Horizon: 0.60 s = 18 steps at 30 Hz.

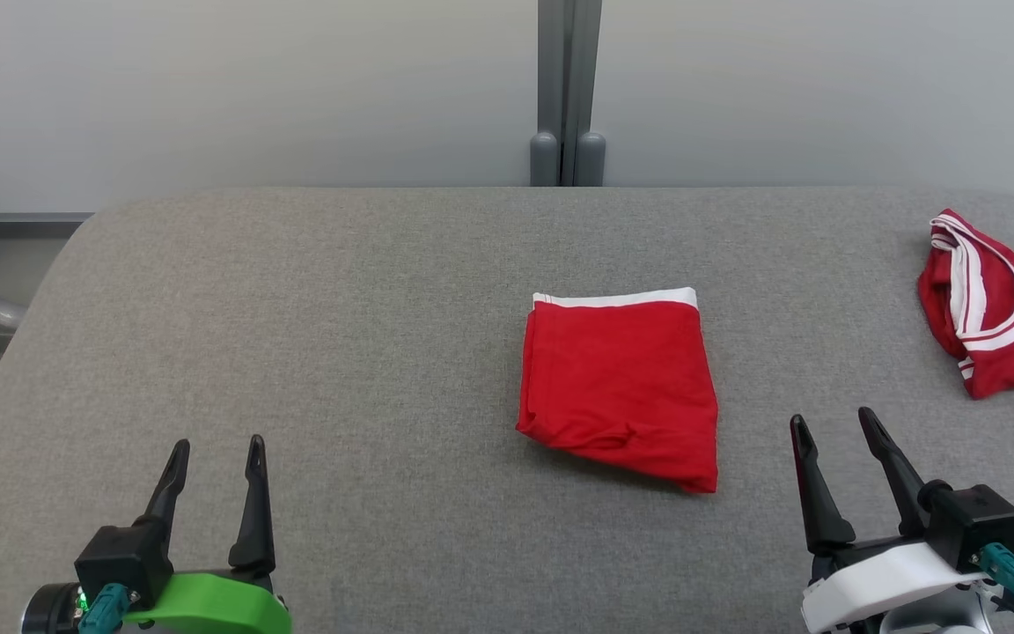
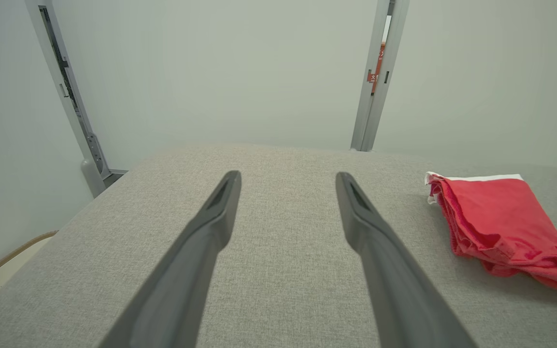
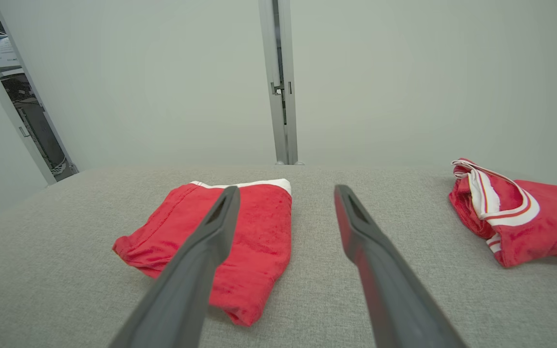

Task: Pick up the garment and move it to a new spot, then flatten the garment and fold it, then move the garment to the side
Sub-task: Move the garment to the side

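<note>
Lying near the middle of the grey table (image 1: pixel 340 291): one red garment (image 1: pixel 620 387), folded into a neat rectangle, white band along its far edge. Left gripper (image 1: pixel 217 443): at the near left, jaws wide, holding nothing, well apart from the garment. Right gripper (image 1: pixel 832 417): at the near right, jaws wide, empty, near the garment's near right corner but not touching. Red jersey (image 1: pixel 995 308) with white trim: folded into a bundle, at the table's right edge, well apart from the garment.
</note>
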Motion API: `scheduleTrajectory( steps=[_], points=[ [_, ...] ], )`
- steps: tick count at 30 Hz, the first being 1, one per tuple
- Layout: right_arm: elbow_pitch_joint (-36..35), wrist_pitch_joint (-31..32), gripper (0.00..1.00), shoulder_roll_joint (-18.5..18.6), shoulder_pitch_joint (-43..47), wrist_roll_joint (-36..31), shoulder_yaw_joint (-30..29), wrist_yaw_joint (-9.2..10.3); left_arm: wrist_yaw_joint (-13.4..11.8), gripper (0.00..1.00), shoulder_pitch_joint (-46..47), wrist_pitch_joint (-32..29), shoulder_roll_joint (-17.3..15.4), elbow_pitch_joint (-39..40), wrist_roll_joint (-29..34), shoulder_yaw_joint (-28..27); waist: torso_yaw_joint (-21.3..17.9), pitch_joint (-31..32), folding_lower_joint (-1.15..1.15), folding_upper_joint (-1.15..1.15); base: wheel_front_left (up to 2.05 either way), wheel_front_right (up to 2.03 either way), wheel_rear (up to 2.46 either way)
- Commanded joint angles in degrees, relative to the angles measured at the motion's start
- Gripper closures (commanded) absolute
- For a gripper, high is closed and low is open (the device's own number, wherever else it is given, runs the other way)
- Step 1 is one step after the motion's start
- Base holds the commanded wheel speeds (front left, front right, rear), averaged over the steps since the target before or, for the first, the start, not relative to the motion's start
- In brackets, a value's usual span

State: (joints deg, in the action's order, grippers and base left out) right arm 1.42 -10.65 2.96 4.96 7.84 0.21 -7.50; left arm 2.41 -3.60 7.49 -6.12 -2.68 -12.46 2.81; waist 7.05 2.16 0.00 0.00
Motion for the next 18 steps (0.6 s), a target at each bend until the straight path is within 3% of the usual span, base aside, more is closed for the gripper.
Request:
scheduleTrajectory(
  steps=[1, 18],
  points=[
    [-0.4, 0.2, 0.00, 0.0, 0.7, -0.2, -0.3, 0.04, -0.3, 0.00, -1.1, -0.2, -0.4, 0.1, -0.1, 0.0, 0.0, 0.0, 0.00, 0.00, 0.00, 0.00, 0.00],
    [-0.7, 0.5, 0.00, 0.0, 1.0, 0.1, -1.1, 0.04, -1.3, 0.00, -1.5, -1.1, -1.1, 0.8, -0.9, 0.2, -0.3, -0.2, 0.00, 0.00, 0.00, 0.00, 0.00]
  ],
)
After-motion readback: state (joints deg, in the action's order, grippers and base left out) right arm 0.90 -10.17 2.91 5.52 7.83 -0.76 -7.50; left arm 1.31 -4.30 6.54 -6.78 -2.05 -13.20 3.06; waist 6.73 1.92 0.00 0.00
